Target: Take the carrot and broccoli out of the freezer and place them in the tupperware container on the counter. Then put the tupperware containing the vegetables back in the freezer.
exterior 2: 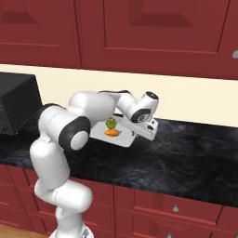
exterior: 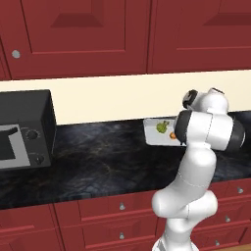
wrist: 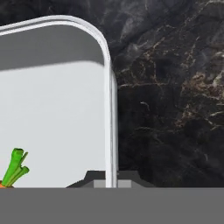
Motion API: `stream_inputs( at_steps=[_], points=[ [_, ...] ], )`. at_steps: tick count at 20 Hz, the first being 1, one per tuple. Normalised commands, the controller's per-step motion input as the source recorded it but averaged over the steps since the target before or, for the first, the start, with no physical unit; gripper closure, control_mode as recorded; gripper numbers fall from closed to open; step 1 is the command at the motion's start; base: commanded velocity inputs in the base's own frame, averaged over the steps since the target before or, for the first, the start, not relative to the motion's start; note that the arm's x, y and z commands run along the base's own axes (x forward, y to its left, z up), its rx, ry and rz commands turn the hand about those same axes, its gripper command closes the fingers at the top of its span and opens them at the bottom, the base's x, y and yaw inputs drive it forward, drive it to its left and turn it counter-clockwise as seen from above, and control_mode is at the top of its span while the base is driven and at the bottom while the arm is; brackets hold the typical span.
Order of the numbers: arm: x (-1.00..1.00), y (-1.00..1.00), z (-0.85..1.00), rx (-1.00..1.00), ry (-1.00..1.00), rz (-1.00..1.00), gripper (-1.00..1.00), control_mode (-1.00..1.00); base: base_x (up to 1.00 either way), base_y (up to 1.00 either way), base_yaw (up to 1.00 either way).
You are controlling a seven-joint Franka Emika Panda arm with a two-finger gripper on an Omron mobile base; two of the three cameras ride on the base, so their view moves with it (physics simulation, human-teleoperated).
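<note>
gripper clamped on tray rim

fingertips [wrist: 95,178] of my gripper [wrist: 111,180] are closed on the tray [wrist: 108,87] wall. tray sits on the counter [wrist: 175,96]. carrot [exterior 2: 112,133] and broccoli [exterior 2: 111,123] lie inside it, side by side.

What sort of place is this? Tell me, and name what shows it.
A kitchen, rendered. A black marbled counter runs over red drawers, red wall cabinets hang above, and a black microwave sits on the worktop.

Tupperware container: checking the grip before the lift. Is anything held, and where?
The claw is shut on the tupperware container, pinching its side rim.
</note>
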Motion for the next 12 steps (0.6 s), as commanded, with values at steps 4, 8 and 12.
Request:
stream_inputs(
  at_steps=[4,8,12],
  points=[
    [-0.76,0.00,1.00,0.17,0.00,0.00,1.00,-1.00,0.00,0.00,0.00],
    [-1.00,0.00,0.76,0.15,-0.02,-0.03,1.00,-1.00,0.00,0.00,0.00],
    [-1.00,0.02,0.41,0.08,-0.10,-0.16,1.00,-1.00,0.00,0.00,0.00]
  ],
)
